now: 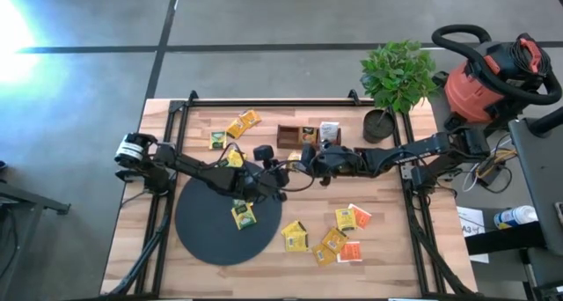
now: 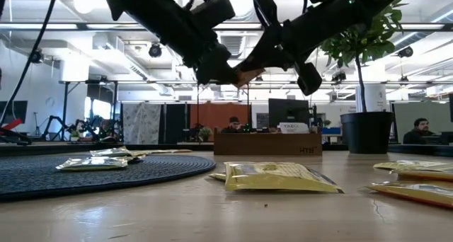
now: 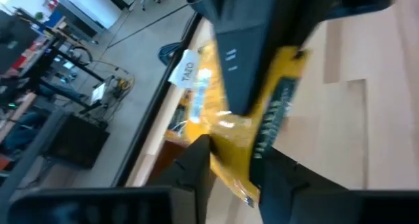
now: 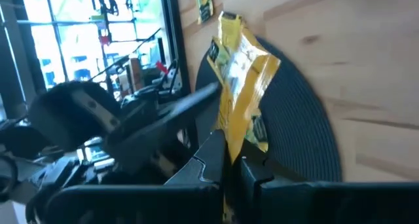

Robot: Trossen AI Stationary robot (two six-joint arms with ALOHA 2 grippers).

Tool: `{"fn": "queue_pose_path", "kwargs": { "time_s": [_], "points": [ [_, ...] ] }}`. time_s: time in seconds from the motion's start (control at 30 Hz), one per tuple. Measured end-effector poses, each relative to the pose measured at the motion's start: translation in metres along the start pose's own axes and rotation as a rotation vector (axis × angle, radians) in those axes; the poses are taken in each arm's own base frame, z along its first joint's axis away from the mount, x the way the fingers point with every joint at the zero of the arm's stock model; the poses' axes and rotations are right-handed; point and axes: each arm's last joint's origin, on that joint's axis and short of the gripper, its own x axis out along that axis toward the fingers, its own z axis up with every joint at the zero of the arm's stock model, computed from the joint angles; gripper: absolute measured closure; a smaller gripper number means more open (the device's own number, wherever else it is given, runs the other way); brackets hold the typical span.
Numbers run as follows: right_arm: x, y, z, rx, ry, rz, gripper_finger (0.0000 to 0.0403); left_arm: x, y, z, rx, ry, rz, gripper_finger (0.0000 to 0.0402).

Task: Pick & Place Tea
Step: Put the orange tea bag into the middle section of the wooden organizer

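Right gripper pinched tight on a yellow tea sachet, held in the air over mid-table. Left gripper meets it there, fingers either side of the same sachet (grip not certain). Black disc at seven o'clock below, several sachets on it; loose sachets at five o'clock; wooden tray at twelve.

Scattered sachets and wooden tray crowd mid-table.

Yellow tea sachet pinched aloft above the table, crumpled. Others flat on the black disc; more yellow and orange-red ones scattered on the wood.
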Motion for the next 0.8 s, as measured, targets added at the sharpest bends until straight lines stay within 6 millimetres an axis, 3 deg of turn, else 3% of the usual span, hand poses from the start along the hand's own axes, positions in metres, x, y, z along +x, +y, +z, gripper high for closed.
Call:
{"fn": "queue_pose_path", "kwargs": {
  "time_s": [0.27, 0.53, 0.8],
  "points": [
    [0.000, 0.000, 0.000, -0.029, 0.024, -0.006, 0.0394, 0.001, 0.001, 0.000, 0.008, 0.005, 0.014, 0.0395],
    [-0.002, -0.005, 0.008, -0.296, 0.078, -0.091, 0.0382, 0.001, 0.000, -0.001, 0.013, 0.000, -0.058, 0.0400],
    [-0.013, -0.007, 0.014, -0.498, 0.098, -0.159, 0.0310, 0.002, 0.000, -0.007, 0.020, 0.047, -0.086, 0.0401]
  ]
}}
